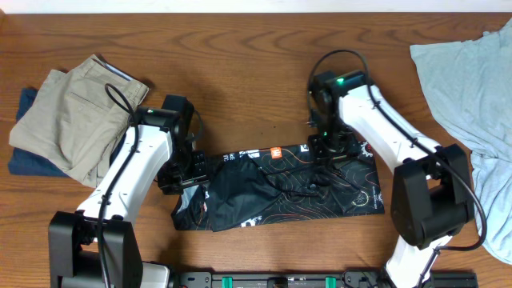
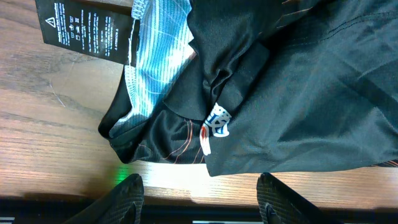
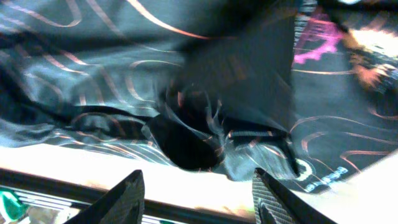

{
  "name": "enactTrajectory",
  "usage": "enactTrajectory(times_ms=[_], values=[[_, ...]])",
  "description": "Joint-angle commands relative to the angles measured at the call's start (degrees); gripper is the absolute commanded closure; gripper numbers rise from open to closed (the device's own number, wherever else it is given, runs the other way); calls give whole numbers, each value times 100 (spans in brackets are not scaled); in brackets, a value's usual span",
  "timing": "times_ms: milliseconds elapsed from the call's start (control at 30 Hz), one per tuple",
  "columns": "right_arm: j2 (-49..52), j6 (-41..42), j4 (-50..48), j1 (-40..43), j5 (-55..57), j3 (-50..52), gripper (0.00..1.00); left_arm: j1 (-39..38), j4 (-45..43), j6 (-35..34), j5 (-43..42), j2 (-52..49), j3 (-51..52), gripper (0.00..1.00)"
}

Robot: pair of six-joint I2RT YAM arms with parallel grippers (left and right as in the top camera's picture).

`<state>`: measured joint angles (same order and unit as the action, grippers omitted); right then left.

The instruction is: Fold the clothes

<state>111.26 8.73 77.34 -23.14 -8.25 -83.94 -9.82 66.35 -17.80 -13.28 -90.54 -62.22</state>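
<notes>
Black fabric with thin orange contour lines, the jersey (image 1: pixel 320 188) lies in a long, rumpled strip near the front edge of the wooden table (image 1: pixel 240 48). In the overhead view, my left pincer (image 1: pixel 186 172) is over its left end and my right pincer (image 1: pixel 326 148) over its upper edge, right of the orange logo. Bare wood stretches wide behind the strip. The folded khaki trousers (image 1: pixel 72 120) sit well apart at far left, and the light-blue shirt (image 1: pixel 472 88) is heaped at far right.

My left wrist view shows my fingers (image 2: pixel 127 196) spread apart with nothing between them, above a band of bare wood just short of the jersey's hem. A black care label (image 2: pixel 87 28) lies flat on the table, beside pale-blue mesh lining (image 2: pixel 158 62) that shows where the cloth is turned back.

My right wrist view is blurred. Those fingers (image 3: pixel 267 193) also stand apart and empty, with puckered, creased cloth just beyond them.
</notes>
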Motion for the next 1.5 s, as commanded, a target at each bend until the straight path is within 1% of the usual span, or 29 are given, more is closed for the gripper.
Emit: enactTrajectory(times_ms=[0, 233, 433, 500, 667, 867, 933, 967, 1000, 1033, 1067, 1100, 1267, 1467], values=[[-153, -15, -72, -94, -50, -59, 46, -2, 17, -24, 72, 22, 2, 39], [-153, 761, -17, -39, 918, -59, 45, -2, 15, -24, 72, 22, 2, 40], [-153, 798, 160, -39, 1220, 11, 44, -2, 20, -24, 72, 22, 2, 40], [-153, 782, 133, -39, 1276, 146, 41, -2, 17, -24, 72, 22, 2, 40], [-153, 573, -422, -50, 1244, 621, 39, -2, 15, -24, 72, 22, 2, 40], [-153, 146, -1329, -72, 595, 997, 41, -2, 17, -24, 72, 22, 2, 40], [-153, 146, -1528, -96, 603, 1058, 46, -2, 17, -24, 72, 22, 2, 39], [-153, 149, -1679, -109, 603, 1117, 52, -2, 20, -24, 72, 22, 2, 40], [-153, 149, -1751, -118, 605, 1152, 60, -2, 20, -24, 72, 22, 2, 40], [-153, 149, -1816, -118, 605, 1191, 74, -2, 22, -24, 72, 22, 2, 40], [-153, 151, -1873, -116, 601, 1224, 89, -2, 22, -24, 72, 22, 2, 40], [-153, 153, -1895, -114, 553, 1239, 99, -2, 22, -24, 72, 22, 2, 40], [-155, 221, -1978, -103, 275, 1134, 99, -2, 15, -26, 72, 22, 2, 39], [-155, 345, -2120, -72, 280, 892, 99, -2, 22, -26, 72, 22, 2, 39]])
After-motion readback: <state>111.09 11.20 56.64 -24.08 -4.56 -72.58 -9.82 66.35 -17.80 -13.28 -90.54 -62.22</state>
